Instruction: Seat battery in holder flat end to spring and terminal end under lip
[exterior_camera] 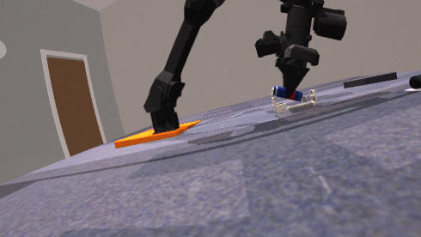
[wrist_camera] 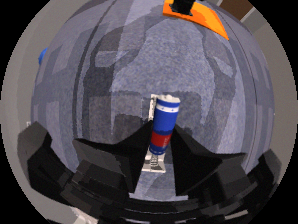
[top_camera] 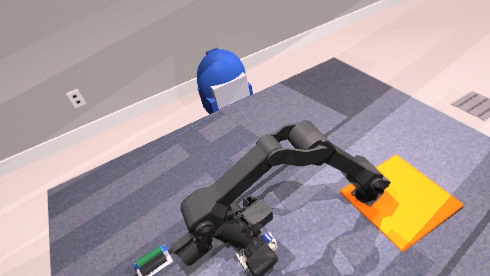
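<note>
The blue battery (top_camera: 267, 237) (exterior_camera: 281, 92) (wrist_camera: 166, 119) with a red band is held between the fingertips of my gripper (exterior_camera: 292, 94) (wrist_camera: 162, 124), which is shut on it. In the exterior view the battery is tilted, left end higher, over the white holder (top_camera: 273, 244) (exterior_camera: 296, 106) (wrist_camera: 152, 105). Its raised end is by the top of the holder's left end wall. In the wrist view the silver-white end points away from me, slightly right of the holder's far end. The battery's other end is near the coil spring (wrist_camera: 154, 161). Whether battery and holder touch is unclear.
The arm's base stands on an orange plate (top_camera: 420, 200) (exterior_camera: 146, 139) (wrist_camera: 207, 19). A green and black item with a white-and-blue edge (top_camera: 151, 257) lies at the lower left in the top view. A dark bar (exterior_camera: 370, 80) and a black round item (exterior_camera: 416, 82) are at the right in the exterior view.
</note>
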Available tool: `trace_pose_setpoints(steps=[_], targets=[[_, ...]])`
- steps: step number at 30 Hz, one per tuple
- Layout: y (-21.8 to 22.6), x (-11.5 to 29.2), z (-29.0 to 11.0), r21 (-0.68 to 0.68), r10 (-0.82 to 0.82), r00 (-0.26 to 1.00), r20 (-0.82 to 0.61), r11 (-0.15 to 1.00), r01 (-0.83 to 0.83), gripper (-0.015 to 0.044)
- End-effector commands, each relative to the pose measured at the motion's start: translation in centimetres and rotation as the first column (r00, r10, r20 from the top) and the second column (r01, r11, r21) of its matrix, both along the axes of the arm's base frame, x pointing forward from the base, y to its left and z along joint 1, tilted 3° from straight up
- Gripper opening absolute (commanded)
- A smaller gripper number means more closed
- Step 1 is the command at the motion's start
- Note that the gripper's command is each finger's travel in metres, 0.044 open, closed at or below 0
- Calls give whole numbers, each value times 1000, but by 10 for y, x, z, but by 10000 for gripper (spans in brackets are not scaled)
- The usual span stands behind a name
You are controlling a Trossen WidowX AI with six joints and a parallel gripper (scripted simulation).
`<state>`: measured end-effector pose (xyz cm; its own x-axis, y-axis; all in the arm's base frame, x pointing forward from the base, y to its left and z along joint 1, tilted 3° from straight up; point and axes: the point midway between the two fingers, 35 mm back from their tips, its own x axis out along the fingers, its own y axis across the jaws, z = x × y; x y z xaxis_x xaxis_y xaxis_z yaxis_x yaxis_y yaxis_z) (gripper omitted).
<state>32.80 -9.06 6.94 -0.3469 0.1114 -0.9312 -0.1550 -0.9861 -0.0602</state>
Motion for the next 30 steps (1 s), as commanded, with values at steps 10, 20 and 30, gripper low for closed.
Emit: trace_pose_setpoints(steps=[10,20,30], targets=[[-1,4,-3,1,1,999,-43,1000,-1,75],[-2,13,-3,-4,1,1000,-26,1000,-1,75],[-4,21,-2,-9,1,1000,-6,1000,-1,75]])
